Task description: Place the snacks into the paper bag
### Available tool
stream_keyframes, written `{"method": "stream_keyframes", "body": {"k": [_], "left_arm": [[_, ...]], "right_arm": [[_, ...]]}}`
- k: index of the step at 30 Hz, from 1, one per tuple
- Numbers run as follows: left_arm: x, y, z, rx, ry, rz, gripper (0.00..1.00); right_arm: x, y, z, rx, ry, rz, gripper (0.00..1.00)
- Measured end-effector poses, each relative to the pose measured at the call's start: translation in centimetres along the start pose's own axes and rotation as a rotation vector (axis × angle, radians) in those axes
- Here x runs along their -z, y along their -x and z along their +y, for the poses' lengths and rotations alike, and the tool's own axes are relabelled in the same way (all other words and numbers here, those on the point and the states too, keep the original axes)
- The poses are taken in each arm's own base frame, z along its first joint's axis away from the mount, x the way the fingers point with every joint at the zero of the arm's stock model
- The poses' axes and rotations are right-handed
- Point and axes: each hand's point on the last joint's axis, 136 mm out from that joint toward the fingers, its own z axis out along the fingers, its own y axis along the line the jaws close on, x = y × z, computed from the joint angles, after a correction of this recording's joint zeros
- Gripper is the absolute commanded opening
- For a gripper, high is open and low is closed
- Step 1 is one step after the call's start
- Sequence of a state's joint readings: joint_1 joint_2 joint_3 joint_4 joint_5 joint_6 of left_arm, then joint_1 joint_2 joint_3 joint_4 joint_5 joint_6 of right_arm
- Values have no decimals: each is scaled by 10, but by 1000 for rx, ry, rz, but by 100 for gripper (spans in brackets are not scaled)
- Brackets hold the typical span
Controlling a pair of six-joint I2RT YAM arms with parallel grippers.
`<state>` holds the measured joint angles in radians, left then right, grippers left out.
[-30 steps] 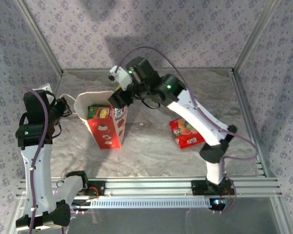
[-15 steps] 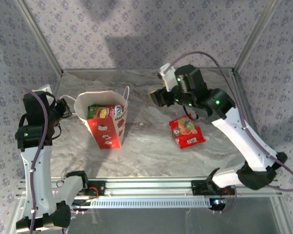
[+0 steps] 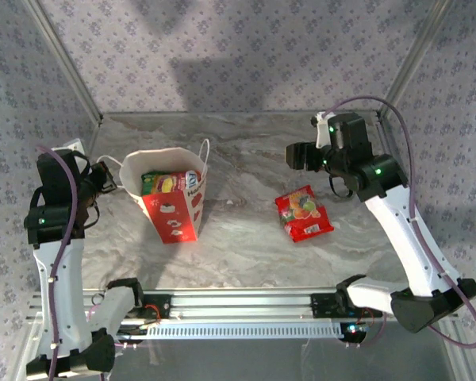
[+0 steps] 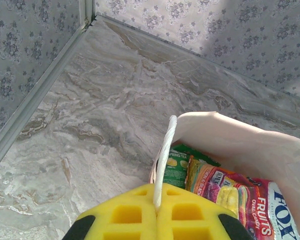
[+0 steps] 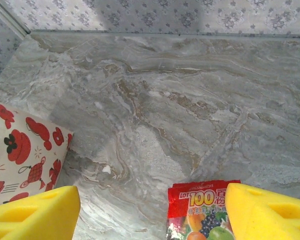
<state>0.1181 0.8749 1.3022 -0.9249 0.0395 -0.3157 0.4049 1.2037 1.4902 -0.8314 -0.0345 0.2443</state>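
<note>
top view: one paper bag (image 3: 174, 218) stands upright left of centre on the bench (image 3: 238, 246). packets in the bag (image 3: 163, 182) show at its mouth. one red packet (image 3: 304, 214) lies flat on the bench, well apart to the bag's right. right end effector (image 3: 298, 155) hovers beyond it, empty. left end effector (image 3: 105, 176) sits at the bag's left rim.

left wrist: left end effector (image 4: 157, 212) is pinched closed on one white handle cord (image 4: 163, 160), keeping the bag's mouth open. at least three packets are inside, green (image 4: 176, 167), pink-purple (image 4: 210, 181), yellow-red (image 4: 245, 195); any others are hidden.

right wrist: fingers (image 5: 32, 215) are spread wide with the red packet (image 5: 200, 207) between and below them, and a bag corner (image 5: 25, 147) at left.

step looks like the pick of the last loose packet. next move needs a descent, a close on it, then a carry over the bag.
</note>
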Motion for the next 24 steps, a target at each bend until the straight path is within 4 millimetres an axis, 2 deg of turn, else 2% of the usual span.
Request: {"method": "stream_keyframes", "body": {"k": [5,11,18,24], "left_arm": [[0,0,0,0,0,0,0],[0,0,0,3,-1,1,0],[0,-1,-3,10,-15,6,0],[0,-1,-3,10,-15,6,0]], "right_arm": [[-7,-9,-17,-61,-28,29,81],[-19,-34,-42,-133,-64,103,84],[-21,-55,-64,-213,-88,144,88],[-25,-83,-81,-274,-115,205,90]]}}
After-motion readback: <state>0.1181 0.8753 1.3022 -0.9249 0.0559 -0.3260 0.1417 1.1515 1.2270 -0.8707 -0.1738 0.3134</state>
